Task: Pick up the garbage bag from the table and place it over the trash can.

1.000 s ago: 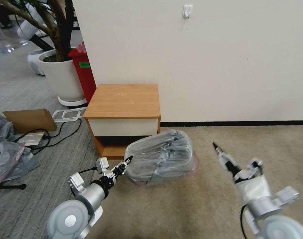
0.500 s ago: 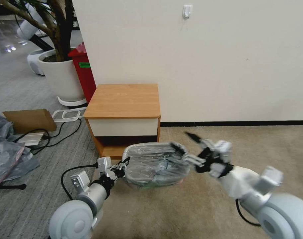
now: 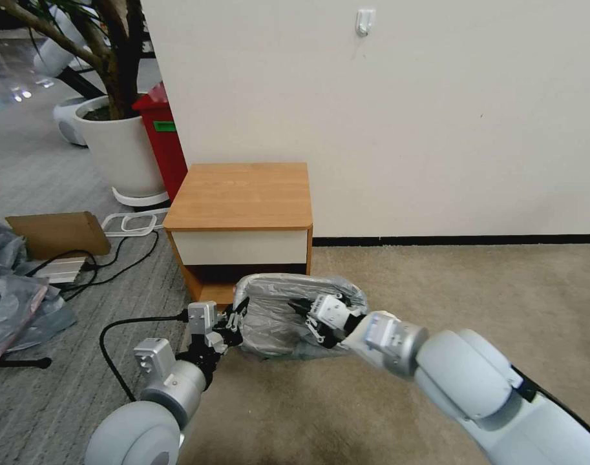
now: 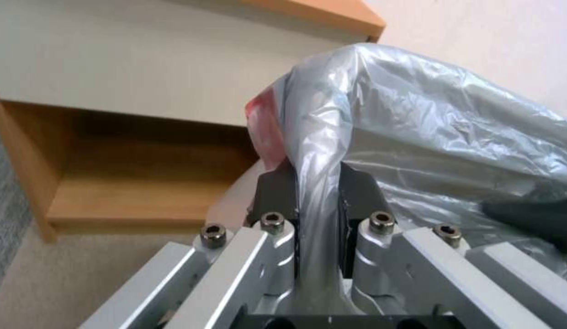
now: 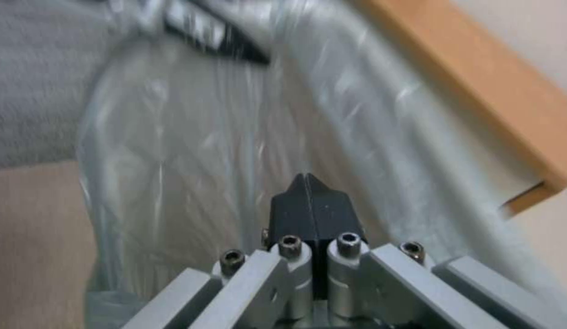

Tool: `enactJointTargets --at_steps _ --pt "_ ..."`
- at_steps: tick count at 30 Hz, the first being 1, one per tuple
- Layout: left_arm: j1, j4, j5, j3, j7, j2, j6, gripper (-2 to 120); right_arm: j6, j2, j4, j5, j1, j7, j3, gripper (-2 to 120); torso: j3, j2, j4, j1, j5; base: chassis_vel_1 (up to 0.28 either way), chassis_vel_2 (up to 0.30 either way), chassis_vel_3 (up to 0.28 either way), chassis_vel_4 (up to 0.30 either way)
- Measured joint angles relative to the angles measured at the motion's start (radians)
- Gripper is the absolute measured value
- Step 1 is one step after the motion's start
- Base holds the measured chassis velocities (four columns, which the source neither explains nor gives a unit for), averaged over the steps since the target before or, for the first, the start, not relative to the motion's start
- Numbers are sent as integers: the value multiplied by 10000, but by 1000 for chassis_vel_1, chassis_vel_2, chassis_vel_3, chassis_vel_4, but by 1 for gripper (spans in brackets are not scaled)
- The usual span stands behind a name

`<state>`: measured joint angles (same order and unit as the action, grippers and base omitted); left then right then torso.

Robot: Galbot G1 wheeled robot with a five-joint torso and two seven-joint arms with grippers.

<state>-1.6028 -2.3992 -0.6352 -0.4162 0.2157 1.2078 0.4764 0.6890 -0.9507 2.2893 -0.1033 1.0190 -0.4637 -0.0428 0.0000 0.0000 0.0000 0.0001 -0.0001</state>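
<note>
On the carpet just before the table's (image 3: 243, 200) front edge, the bag (image 3: 275, 310) drapes the can. My left gripper (image 4: 318, 192) pinches its left rim fold; my right gripper (image 5: 309, 201), jaws pressed together, is pushed into the bag's hollow from the right.

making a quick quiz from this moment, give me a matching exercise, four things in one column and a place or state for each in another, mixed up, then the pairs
Things:
1. left gripper
2. right gripper
3. bag
4. table

Places or states:
A. stretched over the bin on the carpet
B. against the wall, top bare
C. shut, tips over the plastic, nothing between them
D. shut on a fold of plastic at the bag's edge

Pairs: 1-D, 2-C, 3-A, 4-B
</note>
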Motion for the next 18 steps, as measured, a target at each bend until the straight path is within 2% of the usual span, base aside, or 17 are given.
enactJointTargets --at_steps 4,7,12,18 --pt "-8 -88 167 66 -71 3 -26 9 224 -292 -320 -906 -21 145 -358 0 0 0 -1 0 1 0 0 0 0" --pt "-46 -116 674 180 -315 5 -116 9 240 -529 -584 -1747 -84 219 -551 0 0 0 -1 0 0 0 0 0 0" --pt "-81 -107 1319 373 -571 43 -262 9 241 -715 -809 -2398 -174 233 -746 0 0 0 -1 0 1 0 0 0 0" --pt "-87 -168 1556 572 -771 46 -284 9 235 -878 -1065 -2730 -238 216 -965 0 0 0 -1 0 1 0 0 0 0"
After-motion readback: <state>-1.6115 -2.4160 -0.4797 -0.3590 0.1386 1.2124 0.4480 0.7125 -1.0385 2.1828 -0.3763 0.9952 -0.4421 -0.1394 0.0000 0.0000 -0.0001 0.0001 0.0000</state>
